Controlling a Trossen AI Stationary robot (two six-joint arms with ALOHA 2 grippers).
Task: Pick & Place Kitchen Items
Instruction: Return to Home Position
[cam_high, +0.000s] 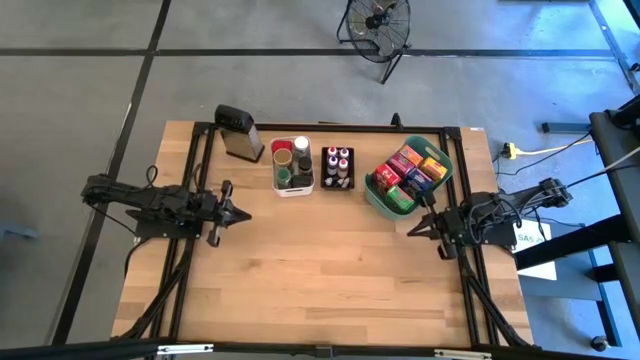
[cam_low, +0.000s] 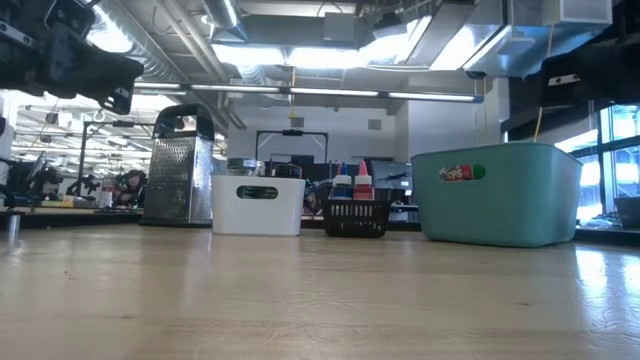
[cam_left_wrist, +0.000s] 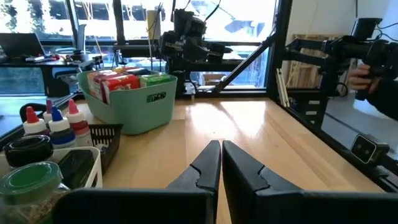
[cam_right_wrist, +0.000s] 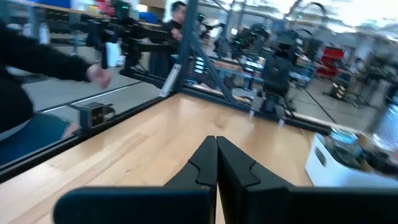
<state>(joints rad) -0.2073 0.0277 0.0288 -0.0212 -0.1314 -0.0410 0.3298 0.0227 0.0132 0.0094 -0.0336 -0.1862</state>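
Note:
Several coloured boxes (cam_high: 410, 168) lie in the teal basket (cam_high: 372, 197) at the far right. Round jars and cans (cam_high: 292, 158) stand in the white bin (cam_high: 295, 189), and little capped bottles (cam_high: 338, 160) stand in the black tray (cam_high: 338, 184). They also show in the left wrist view, the bottles (cam_left_wrist: 53, 121) beside a green-lidded jar (cam_left_wrist: 30, 176). My left gripper (cam_high: 244, 212) is shut and empty above the table's left side. My right gripper (cam_high: 412, 229) is shut and empty just near of the basket.
A metal box grater (cam_high: 240, 133) with a black handle stands at the far left, beside the white bin. The near half of the wooden table (cam_high: 320, 280) is bare wood. A person's arm and hand (cam_right_wrist: 93, 71) show beyond the table's edge in the right wrist view.

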